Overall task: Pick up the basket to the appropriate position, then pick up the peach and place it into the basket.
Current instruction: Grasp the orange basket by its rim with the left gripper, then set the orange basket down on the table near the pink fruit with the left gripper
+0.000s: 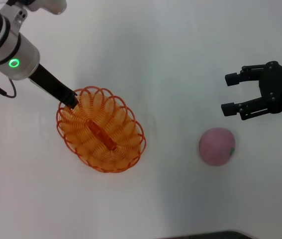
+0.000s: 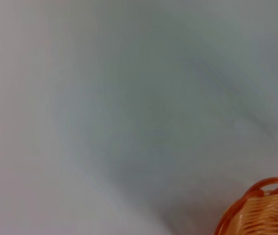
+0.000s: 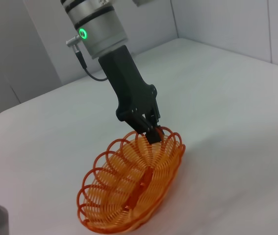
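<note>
Gripping the basket [image 1: 101,130] by its scalloped rim, left gripper [image 1: 72,101] pinched shut there, plain from the head and the right wrist. Hovering wide-jawed, right gripper [image 1: 233,93] just beyond the peach [image 1: 217,146], apart. Cut to a rim sliver in the left wrist view. White table [image 1: 180,50], pale walls [image 3: 21,39].

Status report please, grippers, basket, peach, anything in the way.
Left gripper shut on basket rim. Right gripper open, hovering above and apart from peach. Peach on table, outside basket. Nothing between them.
</note>
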